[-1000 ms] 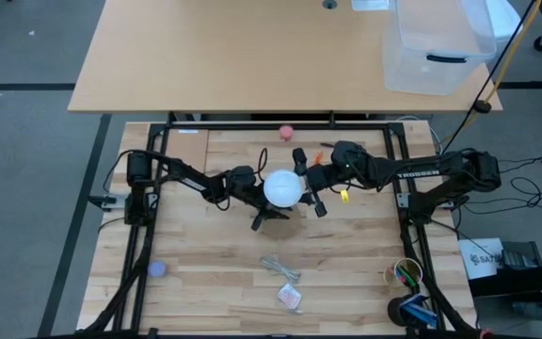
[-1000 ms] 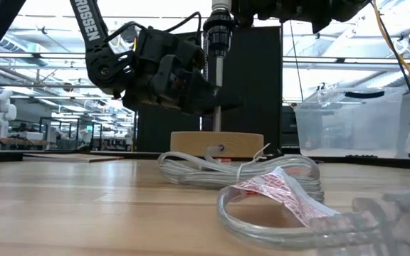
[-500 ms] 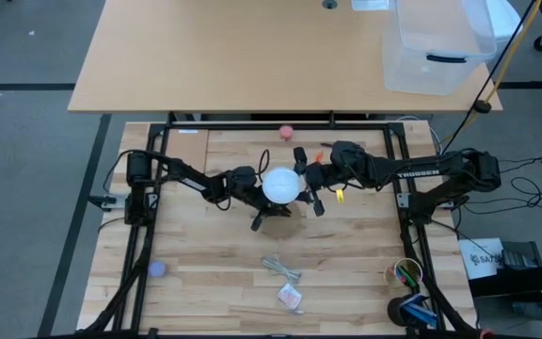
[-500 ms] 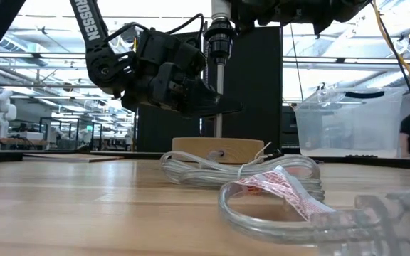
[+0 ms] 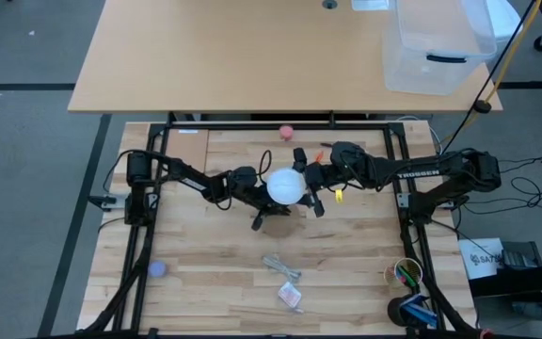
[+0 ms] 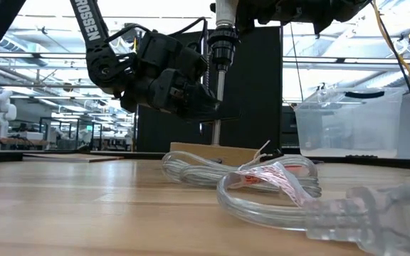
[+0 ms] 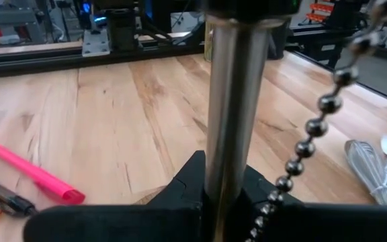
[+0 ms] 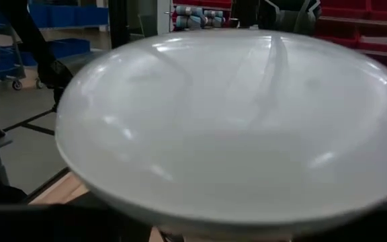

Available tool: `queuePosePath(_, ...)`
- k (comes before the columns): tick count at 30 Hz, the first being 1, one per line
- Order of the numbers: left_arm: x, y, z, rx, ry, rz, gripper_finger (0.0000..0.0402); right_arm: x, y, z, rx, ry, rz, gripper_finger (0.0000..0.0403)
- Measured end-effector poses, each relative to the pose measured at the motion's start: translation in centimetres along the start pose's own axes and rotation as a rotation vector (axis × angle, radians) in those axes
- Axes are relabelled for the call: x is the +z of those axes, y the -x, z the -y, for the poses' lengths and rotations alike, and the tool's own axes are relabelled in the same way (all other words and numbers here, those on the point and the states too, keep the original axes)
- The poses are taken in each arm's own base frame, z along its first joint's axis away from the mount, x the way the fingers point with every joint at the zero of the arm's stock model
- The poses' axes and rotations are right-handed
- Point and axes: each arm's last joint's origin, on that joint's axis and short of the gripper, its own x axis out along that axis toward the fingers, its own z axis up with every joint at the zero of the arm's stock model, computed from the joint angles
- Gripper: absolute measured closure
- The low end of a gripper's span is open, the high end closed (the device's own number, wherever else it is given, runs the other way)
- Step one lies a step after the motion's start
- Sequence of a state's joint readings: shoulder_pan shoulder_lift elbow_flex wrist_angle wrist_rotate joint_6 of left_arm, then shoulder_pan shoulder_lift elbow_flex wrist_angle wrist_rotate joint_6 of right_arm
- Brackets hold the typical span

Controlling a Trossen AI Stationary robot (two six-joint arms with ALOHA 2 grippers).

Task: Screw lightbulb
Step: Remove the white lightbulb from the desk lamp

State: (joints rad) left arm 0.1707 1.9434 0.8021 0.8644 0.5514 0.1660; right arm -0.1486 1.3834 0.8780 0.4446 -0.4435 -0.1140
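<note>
The white lightbulb (image 5: 284,185) stands base down in the black socket (image 6: 221,44) of a small lamp. The socket tops a silvery post (image 6: 216,107) on a round wooden base (image 6: 212,153). My left gripper (image 5: 269,209) reaches in from the table's left, below the bulb, and is shut on the post. My right gripper (image 5: 309,182) comes level from the right and is open. One of its fingers is on the bulb's far side and one on its near side. The globe (image 8: 234,114) fills the right wrist view. My left gripper pinches the silvery post (image 7: 228,134) between its two fingers, about halfway between socket and base. The fingers come nearly level from the table's left and lie across the post. The lamp stands with its wooden base on the table, slightly tilted. My right gripper's fingers flank the globe; I cannot tell whether they touch it.
A bead chain (image 7: 314,134) hangs beside the post. A clear coiled cord (image 5: 282,268) and a small packet (image 5: 290,297) lie nearer the front edge. A pink ball (image 5: 287,131), a pink highlighter (image 7: 35,176), a purple ball (image 5: 158,269) and a pen cup (image 5: 405,274) are spread around.
In the low view the wooden base sat level and now looks tilted, and the post leans a little. The clear cord in front has barely moved. Both arms have stayed where they were.
</note>
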Motion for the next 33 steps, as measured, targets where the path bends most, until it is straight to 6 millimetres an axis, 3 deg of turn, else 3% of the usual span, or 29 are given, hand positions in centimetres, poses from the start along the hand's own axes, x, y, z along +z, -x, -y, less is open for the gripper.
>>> queuePosePath(8,0.0,0.0,-0.1,0.048,0.000,-0.009,0.0377,-0.4,-0.2,-0.6,-0.008,-0.060,-0.049,0.0147)
queuePosePath(16,0.0,0.0,-0.5,0.164,0.008,-0.025,0.0377,-1.1,-0.6,-1.1,-0.231,-0.055,-0.145,0.0148)
queuePosePath(33,-0.1,0.3,-1.2,0.441,0.126,-0.035,0.0377,-0.5,-1.2,-3.6,-0.710,-0.065,-0.146,0.0149)
